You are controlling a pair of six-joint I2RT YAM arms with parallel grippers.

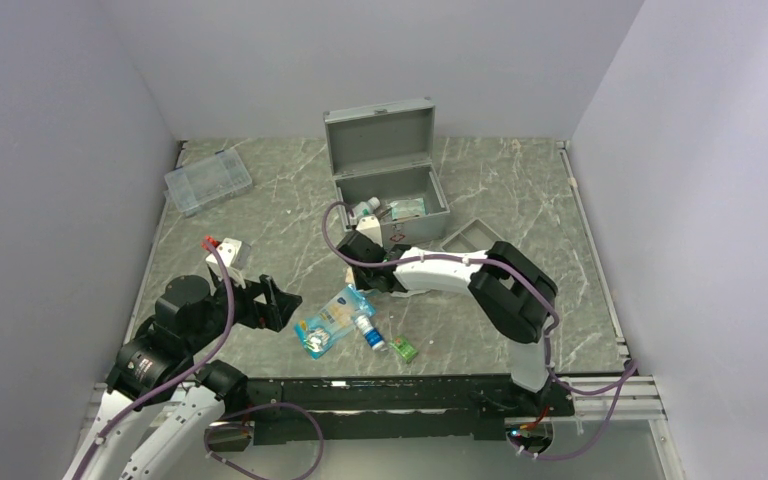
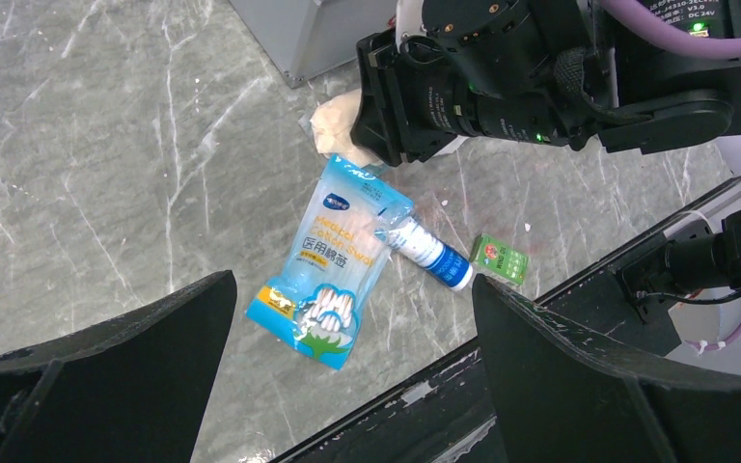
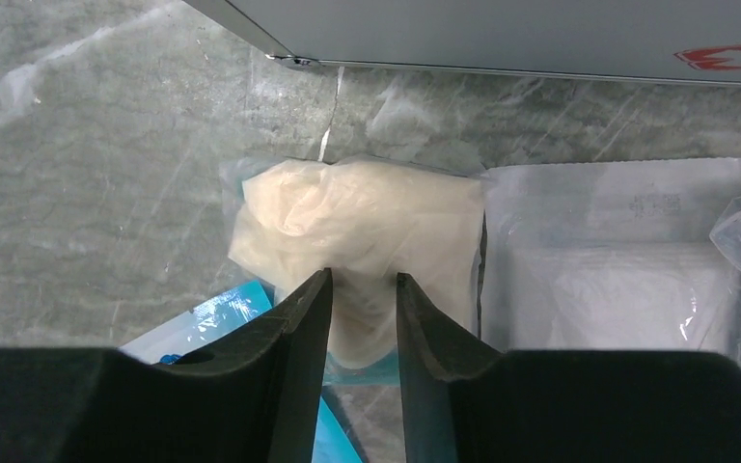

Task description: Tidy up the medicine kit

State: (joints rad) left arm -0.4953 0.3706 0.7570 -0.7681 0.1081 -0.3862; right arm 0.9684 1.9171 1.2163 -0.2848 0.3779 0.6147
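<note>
Pouch [image 3: 367, 212] at kit [image 1: 380, 140] front lies between right claw's closing fingers; left claw [image 2: 355, 285] gapes empty, well off kit.

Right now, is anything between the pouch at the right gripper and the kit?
Nothing visible. The right gripper is closing on the pouch just short of the kit, with only table between. The lid is up, so the pouch only has to clear the front wall.

Grey marble-patterned table [image 1: 260, 215] enclosed by plain pale lavender walls [image 1: 260, 60].
</note>
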